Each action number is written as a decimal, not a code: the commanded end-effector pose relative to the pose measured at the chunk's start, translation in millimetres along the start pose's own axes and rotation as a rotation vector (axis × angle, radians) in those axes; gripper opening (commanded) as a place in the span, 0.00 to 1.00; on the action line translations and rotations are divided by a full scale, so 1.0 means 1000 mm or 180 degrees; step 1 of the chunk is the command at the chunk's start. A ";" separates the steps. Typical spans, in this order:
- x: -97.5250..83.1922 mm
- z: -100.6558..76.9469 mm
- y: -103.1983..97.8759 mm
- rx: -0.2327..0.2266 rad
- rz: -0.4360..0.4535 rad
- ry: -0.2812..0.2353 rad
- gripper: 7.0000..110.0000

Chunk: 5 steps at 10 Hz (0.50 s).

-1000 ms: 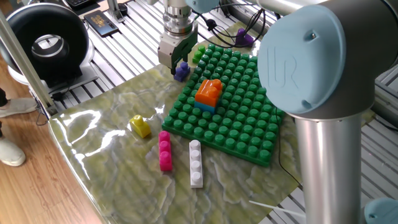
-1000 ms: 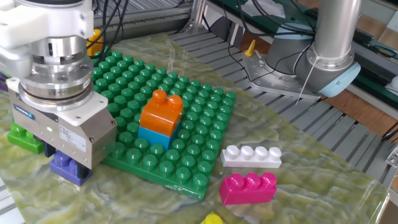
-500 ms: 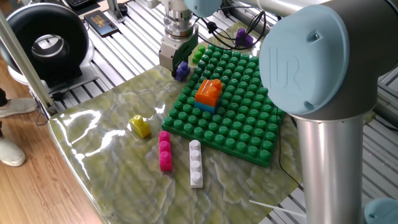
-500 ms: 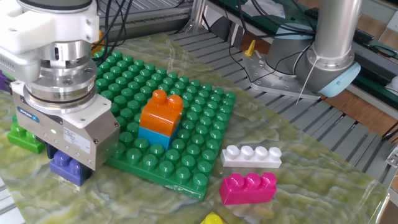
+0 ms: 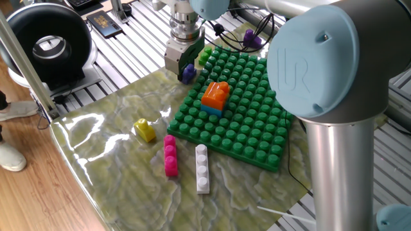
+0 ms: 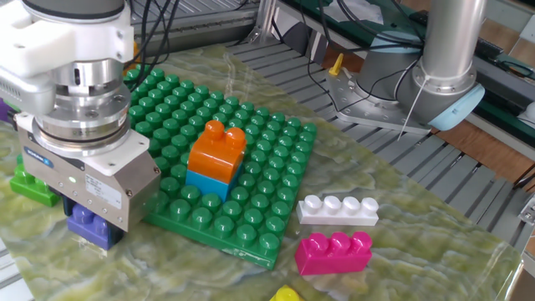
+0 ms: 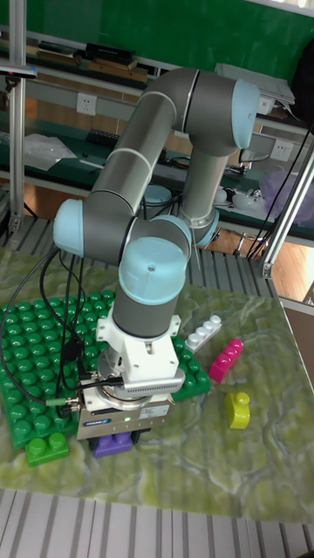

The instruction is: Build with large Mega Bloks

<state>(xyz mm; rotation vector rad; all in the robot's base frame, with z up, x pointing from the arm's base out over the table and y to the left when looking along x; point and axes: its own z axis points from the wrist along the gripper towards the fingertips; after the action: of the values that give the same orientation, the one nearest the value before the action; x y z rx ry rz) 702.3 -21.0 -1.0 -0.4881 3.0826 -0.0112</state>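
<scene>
My gripper (image 5: pixel 182 66) hangs low over a purple brick (image 5: pixel 187 75) on the mat, just off the green baseplate's (image 5: pixel 253 131) far left corner. Its fingers straddle the purple brick (image 6: pixel 87 226) with a gap still showing, so it reads as open; the dark fingers show below the housing in the tall fixed view, where the purple brick (image 7: pixel 112 446) peeks out between them. An orange brick stacked on a light-blue one (image 5: pixel 215 96) stands on the plate (image 6: pixel 267 138). On the mat lie a yellow brick (image 5: pixel 145 130), a pink brick (image 5: pixel 170 156) and a white brick (image 5: pixel 202 168).
A small green brick (image 6: pixel 33 186) lies beside the purple one, off the plate's corner. Cables and a purple object (image 5: pixel 252 38) sit behind the plate. A black round device (image 5: pixel 48 45) stands far left. The arm's own big elbow (image 5: pixel 321 70) blocks the right side.
The gripper has sunk a little lower around the purple brick. The brick and everything else stay where they were.
</scene>
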 end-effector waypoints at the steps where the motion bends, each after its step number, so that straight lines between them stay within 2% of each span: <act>1: -0.001 0.001 -0.001 -0.0024 0.0016 -0.0018 0.57; 5: -0.001 0.002 0.000 -0.0039 0.0006 -0.0018 0.57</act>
<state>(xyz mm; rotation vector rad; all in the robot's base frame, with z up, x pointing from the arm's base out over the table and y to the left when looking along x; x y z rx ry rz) 702.6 -22.1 -2.9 -0.4934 3.0818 -0.0113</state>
